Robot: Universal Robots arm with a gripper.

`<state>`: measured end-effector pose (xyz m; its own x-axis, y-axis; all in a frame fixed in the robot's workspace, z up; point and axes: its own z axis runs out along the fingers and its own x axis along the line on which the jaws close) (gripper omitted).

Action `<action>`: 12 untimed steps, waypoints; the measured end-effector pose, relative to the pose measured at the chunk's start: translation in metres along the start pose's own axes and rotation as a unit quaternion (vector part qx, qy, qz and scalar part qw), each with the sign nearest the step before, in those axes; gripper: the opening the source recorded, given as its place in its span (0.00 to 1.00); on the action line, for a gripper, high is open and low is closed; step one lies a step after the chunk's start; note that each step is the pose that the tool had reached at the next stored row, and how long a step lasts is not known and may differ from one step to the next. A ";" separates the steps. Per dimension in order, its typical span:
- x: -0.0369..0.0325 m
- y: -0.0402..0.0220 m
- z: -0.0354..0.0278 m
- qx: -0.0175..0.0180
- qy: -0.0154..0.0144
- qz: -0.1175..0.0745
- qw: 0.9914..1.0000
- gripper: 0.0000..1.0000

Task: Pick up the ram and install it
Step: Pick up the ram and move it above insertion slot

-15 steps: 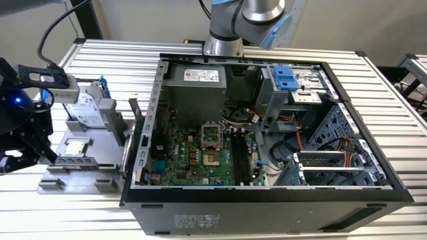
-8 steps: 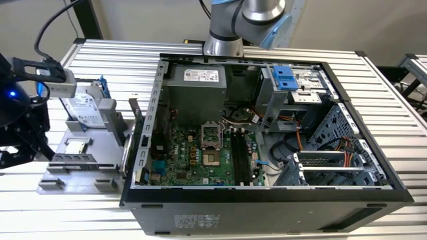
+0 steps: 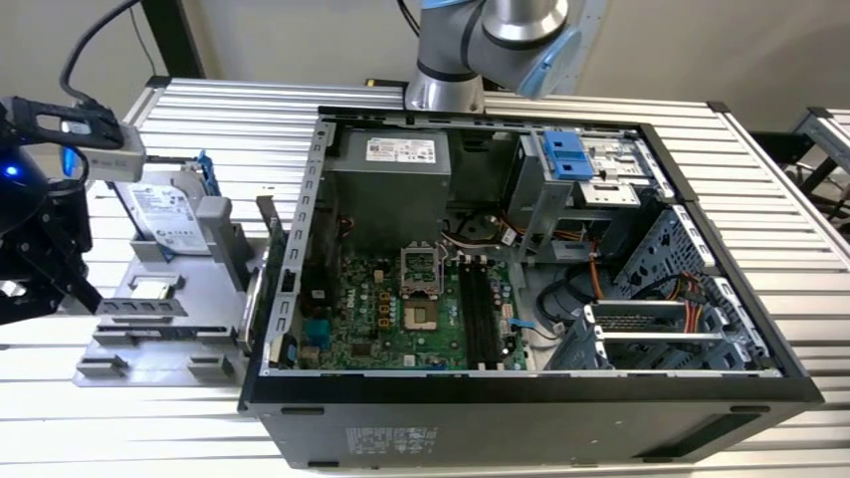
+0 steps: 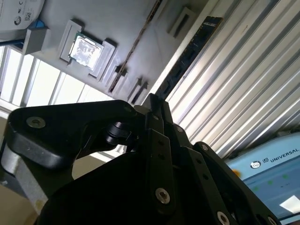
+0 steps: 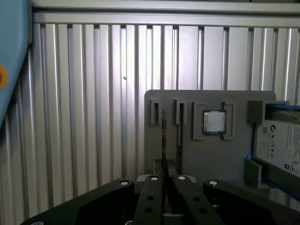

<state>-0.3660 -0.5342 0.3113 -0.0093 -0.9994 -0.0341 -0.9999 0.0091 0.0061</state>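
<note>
One gripper (image 5: 165,165), pinched on the ram (image 4: 190,56), high over the grey holder (image 5: 187,159).
Fingers (image 5: 151,199) pressed nearly together on the stick's near part; it looks held, not slotted. The ram's long axis runs straight out from the fingertips: a thin edge-on line in the first wrist view, dark face showing in the second wrist view, far end free over the holder edge and ribbed table (image 5: 93,117). Processor chip (image 5: 213,122) and hard drive (image 5: 281,145) sit in the holder, apart from the stick. Black motherboard slots (image 3: 481,309) lie well apart toward the exterior view's right, inside the open case (image 3: 531,418). Case walls and drive cage (image 3: 664,329) hem them in; open room only from above.
</note>
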 end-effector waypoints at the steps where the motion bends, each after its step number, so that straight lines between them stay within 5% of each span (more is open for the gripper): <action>1: -0.0001 0.0000 -0.0016 0.000 0.000 0.000 1.000 0.00; 12: -0.0007 0.0001 -0.0201 0.000 0.000 0.000 1.000 0.00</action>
<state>-0.3660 -0.5342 0.3314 -0.0093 -0.9994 -0.0341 -0.9999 0.0091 0.0061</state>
